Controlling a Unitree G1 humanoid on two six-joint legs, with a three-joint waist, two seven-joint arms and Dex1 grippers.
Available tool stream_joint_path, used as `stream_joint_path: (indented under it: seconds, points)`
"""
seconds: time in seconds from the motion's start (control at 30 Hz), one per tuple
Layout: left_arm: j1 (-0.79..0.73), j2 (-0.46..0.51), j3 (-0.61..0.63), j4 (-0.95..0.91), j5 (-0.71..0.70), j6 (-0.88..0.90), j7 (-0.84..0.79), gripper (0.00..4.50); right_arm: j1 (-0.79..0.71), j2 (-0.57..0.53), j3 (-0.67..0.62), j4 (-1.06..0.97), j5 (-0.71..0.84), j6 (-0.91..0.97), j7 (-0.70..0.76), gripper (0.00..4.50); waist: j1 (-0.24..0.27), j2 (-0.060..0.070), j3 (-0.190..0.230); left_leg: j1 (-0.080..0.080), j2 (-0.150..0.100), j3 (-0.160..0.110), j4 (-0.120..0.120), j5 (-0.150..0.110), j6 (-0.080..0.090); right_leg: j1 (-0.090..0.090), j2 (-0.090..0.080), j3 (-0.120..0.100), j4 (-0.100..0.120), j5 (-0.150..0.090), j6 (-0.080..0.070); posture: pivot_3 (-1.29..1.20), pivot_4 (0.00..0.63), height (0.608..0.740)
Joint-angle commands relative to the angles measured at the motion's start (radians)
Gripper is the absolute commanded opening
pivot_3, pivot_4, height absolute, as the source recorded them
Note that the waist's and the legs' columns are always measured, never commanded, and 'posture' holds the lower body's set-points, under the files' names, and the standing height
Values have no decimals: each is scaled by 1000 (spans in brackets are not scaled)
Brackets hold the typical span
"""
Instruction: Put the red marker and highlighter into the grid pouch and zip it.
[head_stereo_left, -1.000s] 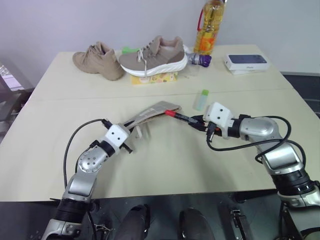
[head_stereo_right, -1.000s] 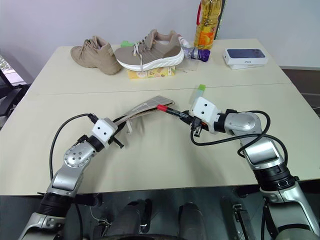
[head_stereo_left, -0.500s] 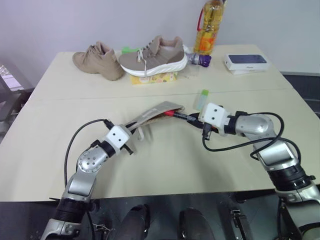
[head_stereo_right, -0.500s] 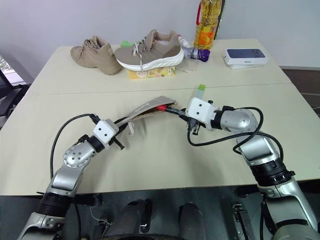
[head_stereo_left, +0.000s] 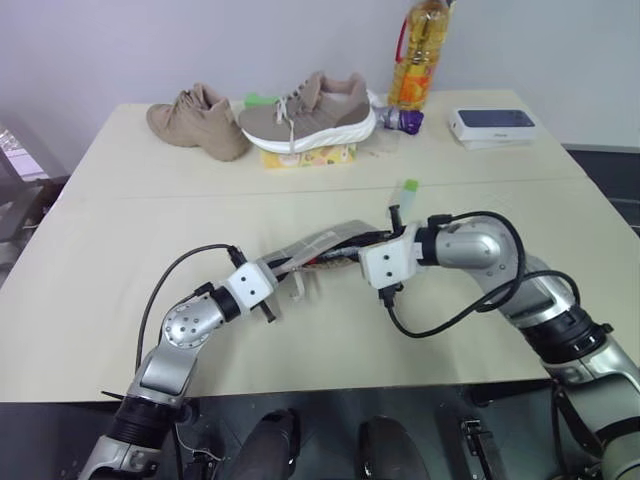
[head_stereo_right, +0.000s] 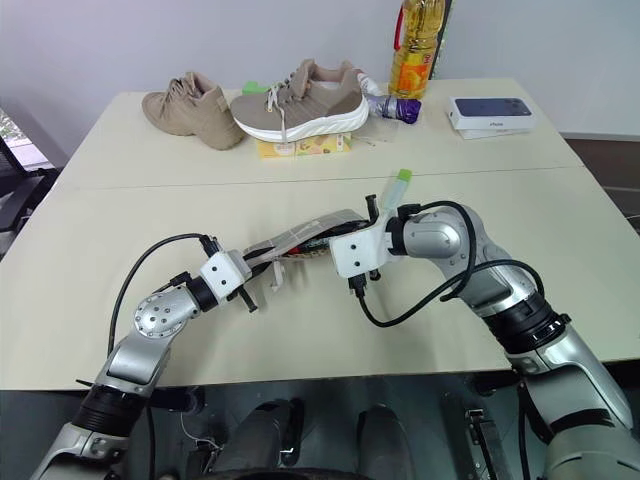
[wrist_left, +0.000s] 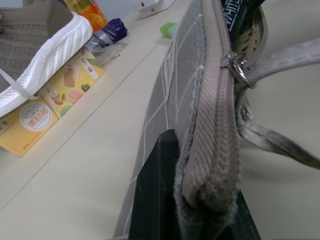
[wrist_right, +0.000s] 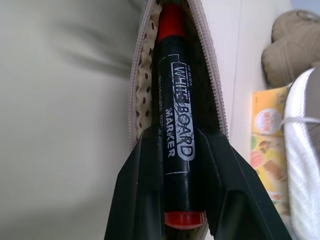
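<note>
The grid pouch (head_stereo_left: 322, 240) is held up off the table by one end, its zipper mouth (wrist_right: 142, 85) open. My left gripper (head_stereo_left: 278, 270) is shut on the pouch's end seam (wrist_left: 207, 165). The red marker (wrist_right: 177, 125), black-bodied with red ends, lies lengthwise inside the open mouth, its far red end deep in the pouch. My right gripper (wrist_right: 177, 137) is shut on the marker, one finger on each side of it at the mouth. The highlighter (head_stereo_left: 404, 197), pale with a green cap, lies on the table just behind my right gripper.
At the table's far side stand two tan shoes (head_stereo_left: 195, 120) (head_stereo_left: 312, 108), one on a yellow box (head_stereo_left: 300, 156). An oil bottle (head_stereo_left: 415, 55), a small purple-capped bottle (head_stereo_left: 400, 120) and a white box (head_stereo_left: 493, 124) stand there too.
My right gripper has moved left and rolled, carrying the marker from outside the pouch's mouth into it. My left gripper has shifted slightly right with the pouch.
</note>
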Motion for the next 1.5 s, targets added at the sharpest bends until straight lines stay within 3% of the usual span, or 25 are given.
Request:
stream_joint_path:
  seconds: [0.03,0.17,0.33,0.5,0.6,0.7,0.9,1.17,1.27,1.43,1.5]
  points:
    - [-1,2,5,-47,-9,-9,5,0,-3,5,-17,-14,12,-8,17,2338,0,0,0,0,0,0,0,0,0,0,0,0,0,0,0,0,150,739]
    - [13,6,23,-38,5,-2,33,0,30,39,-120,-45,138,84,-1,4415,0,0,0,0,0,0,0,0,0,0,0,0,0,0,0,0,150,739]
    - [15,1,43,-25,1,17,71,0,62,34,-230,-79,287,235,30,4415,0,0,0,0,0,0,0,0,0,1,0,0,0,0,0,0,150,739]
    - [9,-13,82,9,29,68,167,0,92,77,-349,-36,414,453,-38,4415,1,0,0,0,0,-1,0,0,0,1,0,0,0,0,0,0,150,739]
    - [0,-22,112,30,49,104,240,0,80,130,-361,57,387,576,-158,4415,-3,0,0,1,0,-1,0,0,0,1,0,0,1,0,0,0,150,739]
    - [-10,-36,133,41,66,141,303,0,15,252,-417,209,376,695,-368,4415,-6,0,0,1,0,-1,0,0,0,0,1,0,1,0,0,0,150,739]
    - [-26,-51,114,53,94,156,343,0,-114,385,-437,511,295,669,-681,4415,-3,0,0,0,0,0,-1,3,-5,-2,1,2,2,0,0,0,150,739]
    - [-26,-79,99,23,94,164,337,0,-249,491,-530,815,326,609,-922,4415,-5,0,0,0,0,1,-1,4,-6,-2,0,3,2,0,0,0,150,739]
    - [-25,-83,99,16,91,165,333,0,-274,515,-574,864,358,608,-956,3530,-5,0,0,0,0,1,-1,4,-6,-2,0,3,2,0,0,0,150,739]
    - [-23,-84,104,10,88,166,330,0,-271,520,-580,855,360,598,-986,899,-4,0,0,0,0,1,-1,4,-6,-2,0,3,2,0,0,0,150,739]
    - [-21,-85,103,6,82,164,322,0,-255,509,-572,804,363,604,-959,855,-4,0,0,0,0,1,-1,4,-6,-2,0,3,2,0,0,0,150,739]
